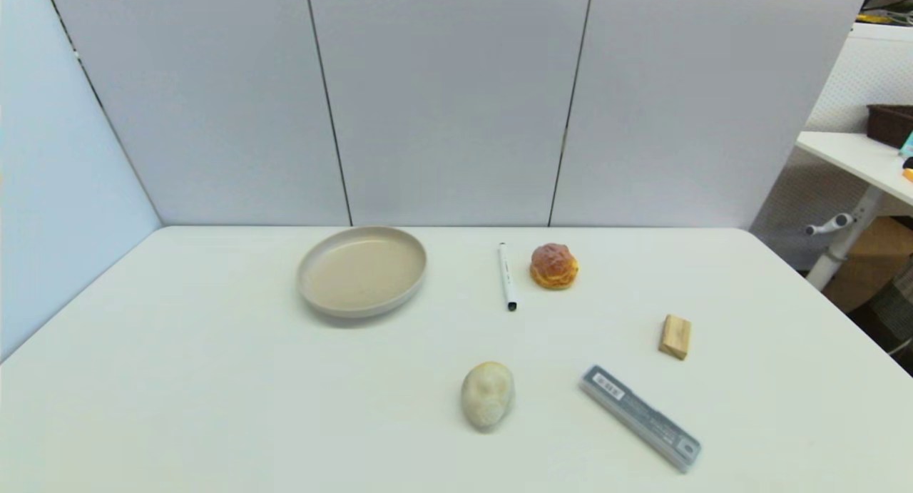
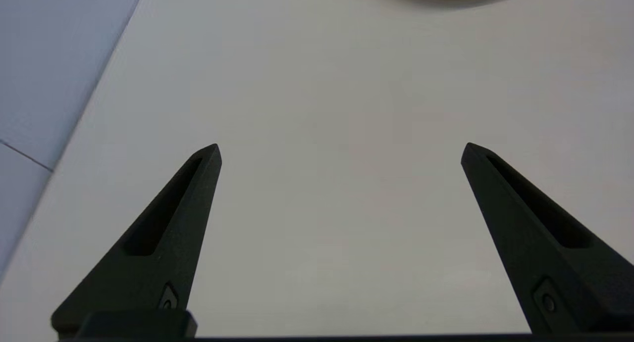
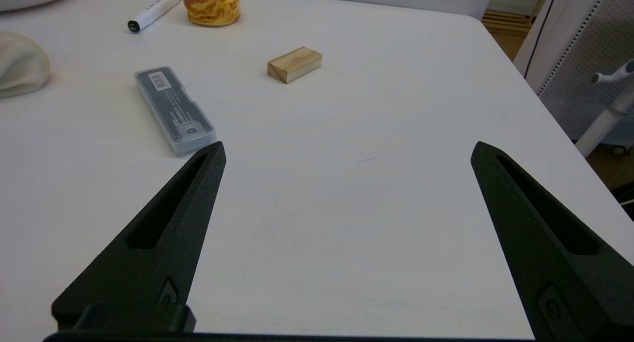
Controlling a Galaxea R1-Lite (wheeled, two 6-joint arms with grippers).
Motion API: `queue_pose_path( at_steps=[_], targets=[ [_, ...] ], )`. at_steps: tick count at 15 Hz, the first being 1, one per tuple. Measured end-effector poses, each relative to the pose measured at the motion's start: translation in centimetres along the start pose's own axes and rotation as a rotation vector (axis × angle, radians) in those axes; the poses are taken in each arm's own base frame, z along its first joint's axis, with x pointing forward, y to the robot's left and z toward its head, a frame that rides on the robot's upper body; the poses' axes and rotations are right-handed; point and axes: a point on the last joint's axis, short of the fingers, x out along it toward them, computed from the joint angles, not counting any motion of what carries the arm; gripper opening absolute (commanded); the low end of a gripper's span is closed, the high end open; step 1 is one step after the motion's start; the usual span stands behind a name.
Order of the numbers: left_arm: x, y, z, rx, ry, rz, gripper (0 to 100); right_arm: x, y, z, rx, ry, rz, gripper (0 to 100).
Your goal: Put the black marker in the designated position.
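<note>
Two grippers hang back off the head view: the left gripper [image 2: 342, 151] spread wide over bare table [image 2: 317, 208], holding nothing. Moving right, the beige plate [image 1: 362, 270], then the black marker [image 1: 506, 276] lying flat just beside the cream puff [image 1: 554, 266]. Nearer sit the stone [image 1: 488, 394], lead case [image 1: 640, 417] and wooden block [image 1: 675, 336]. Right gripper [image 3: 348, 151] is wide too, empty.

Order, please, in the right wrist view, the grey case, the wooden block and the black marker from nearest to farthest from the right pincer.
From the open right pincer:
1. Grey case, nearest, just beyond one fingertip.
2. Wooden block, farther out, mid-table.
3. Black marker, farthest, lying beside the cream puff.
</note>
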Motion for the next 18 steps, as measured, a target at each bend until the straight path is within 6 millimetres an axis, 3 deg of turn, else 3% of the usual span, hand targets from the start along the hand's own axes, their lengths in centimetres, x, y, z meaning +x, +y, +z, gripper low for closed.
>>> queue_pose_path(
  at_steps=[3, 7, 10, 18],
  targets=[
    [0.2, -0.7, -3.4, -0.01, -0.049, 0.008, 100, 0.0, 0.0, 0.0, 0.0, 0.0, 0.0, 100],
    [0.2, -1.1, -5.0, -0.087, -0.136, 0.014, 100, 0.0, 0.0, 0.0, 0.0, 0.0, 0.0, 100],
    [0.2, -1.1, -5.2, -0.132, -0.228, 0.025, 100, 0.0, 0.0, 0.0, 0.0, 0.0, 0.0, 100],
    [0.2, -1.2, -5.4, -0.154, -0.234, 0.027, 100, 0.0, 0.0, 0.0, 0.0, 0.0, 0.001, 100]
  ],
)
